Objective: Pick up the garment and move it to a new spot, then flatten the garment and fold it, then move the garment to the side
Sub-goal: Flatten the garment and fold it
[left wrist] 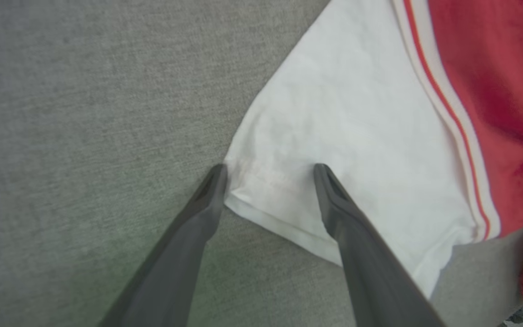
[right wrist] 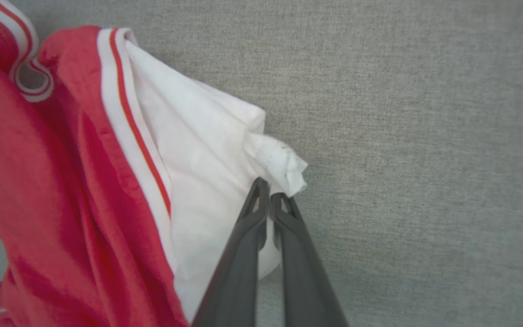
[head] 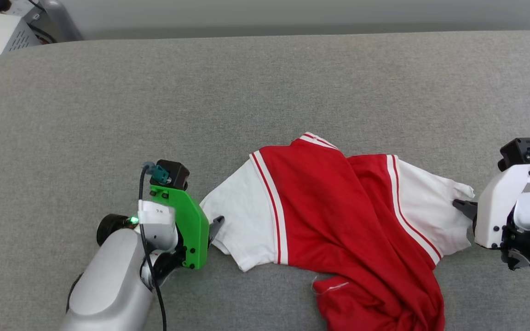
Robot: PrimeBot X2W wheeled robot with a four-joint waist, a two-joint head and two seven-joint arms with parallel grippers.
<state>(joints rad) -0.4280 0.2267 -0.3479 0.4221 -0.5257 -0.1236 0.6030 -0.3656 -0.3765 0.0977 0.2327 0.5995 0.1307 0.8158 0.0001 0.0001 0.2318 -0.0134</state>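
Red garment [head: 338, 216] sleeve in clamped right jaws, left jaws wide

The garment [head: 338, 216] is red with white sleeves, thin red-and-white stripes along each sleeve seam. The bench [head: 265, 82] is plain mottled grey. The fingers [left wrist: 198, 218] are dark grey; the left wrist's cover [head: 193, 230] is bright green.

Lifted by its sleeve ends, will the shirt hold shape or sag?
The garment likely sags: it lies creased and bunched. Probably light: thin sleeve cloth crumples where the right pincer is shut on it. The left pincer stands open astride the other sleeve corner; a shallow pinch may slip.
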